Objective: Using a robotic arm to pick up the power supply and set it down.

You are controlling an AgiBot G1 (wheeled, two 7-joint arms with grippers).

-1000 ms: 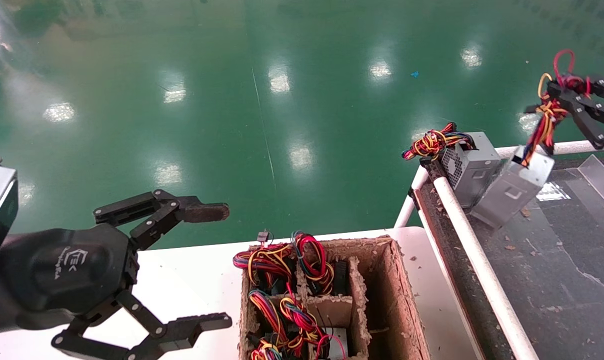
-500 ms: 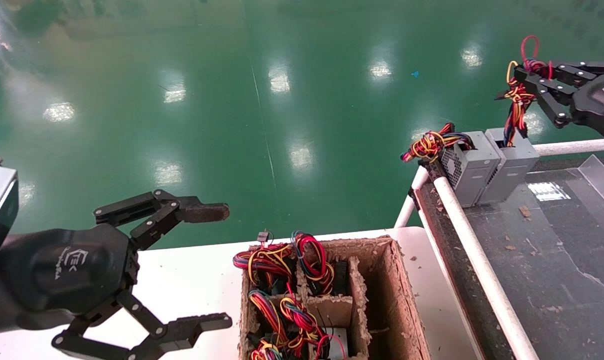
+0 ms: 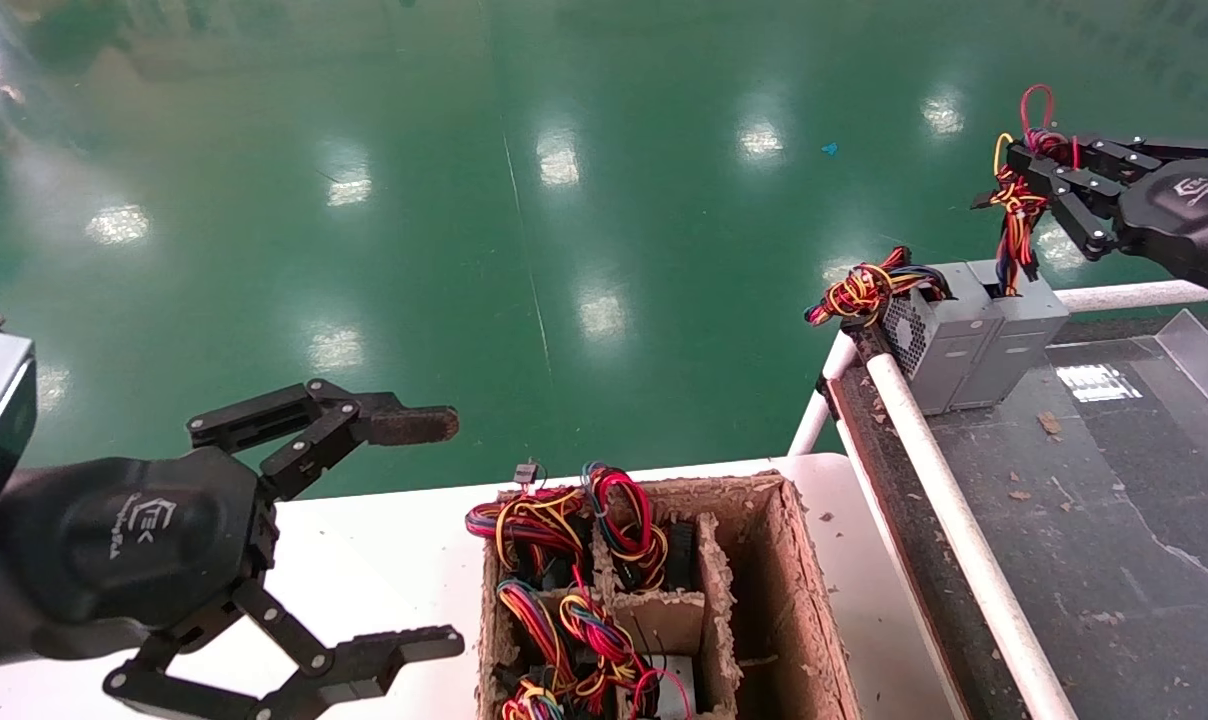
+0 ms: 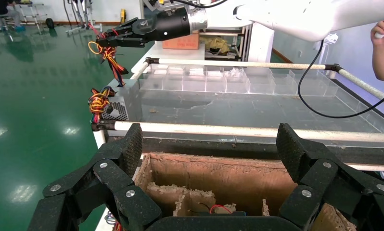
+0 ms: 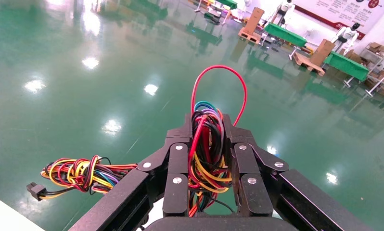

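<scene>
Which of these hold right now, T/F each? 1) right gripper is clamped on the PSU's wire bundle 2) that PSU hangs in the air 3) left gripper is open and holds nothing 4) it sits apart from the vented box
1) True. The right gripper is shut on the wires of the power supply.
2) False. It stands on the conveyor surface, inside the white rail.
3) True. The left gripper is open and empty beside the cardboard box.
4) False. It stands right against the vented box.
</scene>
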